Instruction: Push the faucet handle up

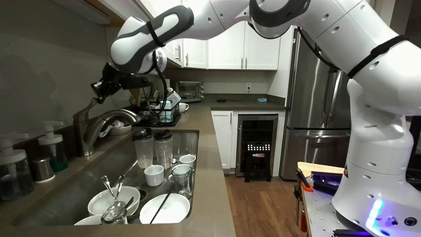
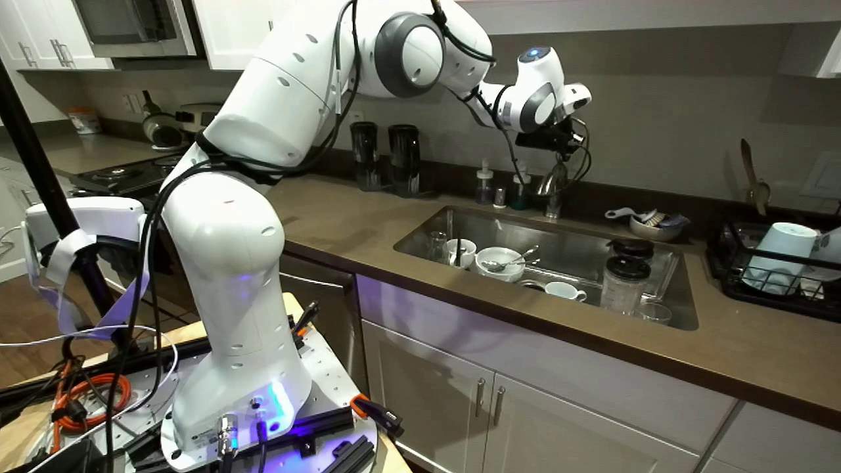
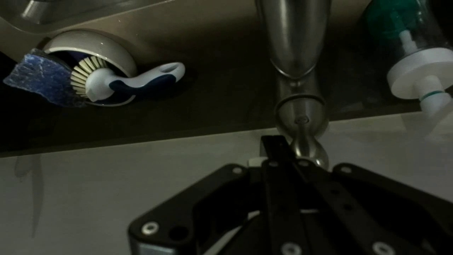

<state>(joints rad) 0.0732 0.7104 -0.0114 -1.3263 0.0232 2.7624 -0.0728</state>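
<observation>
The faucet handle (image 1: 88, 108) is a slim silver lever at the top of the chrome faucet, slanting upward in an exterior view. In the wrist view the handle (image 3: 307, 145) rises from the faucet body, its rounded end partly hidden behind my fingers. My gripper (image 1: 101, 98) is at the handle's upper end, close to or touching it. In the wrist view my gripper (image 3: 277, 147) has its fingers together, with the handle just to their right and nothing seen between them. The gripper (image 2: 564, 156) also shows above the faucet. The arched spout (image 1: 110, 120) reaches over the sink.
The sink (image 2: 683, 295) holds bowls, mugs, glasses and lidded containers. Soap dispensers (image 1: 51, 148) stand beside the faucet. A bowl with a brush (image 3: 102, 83) is on its opposite side. A dish rack (image 2: 729, 276) stands farther along. The wall (image 3: 106, 198) is close behind the faucet.
</observation>
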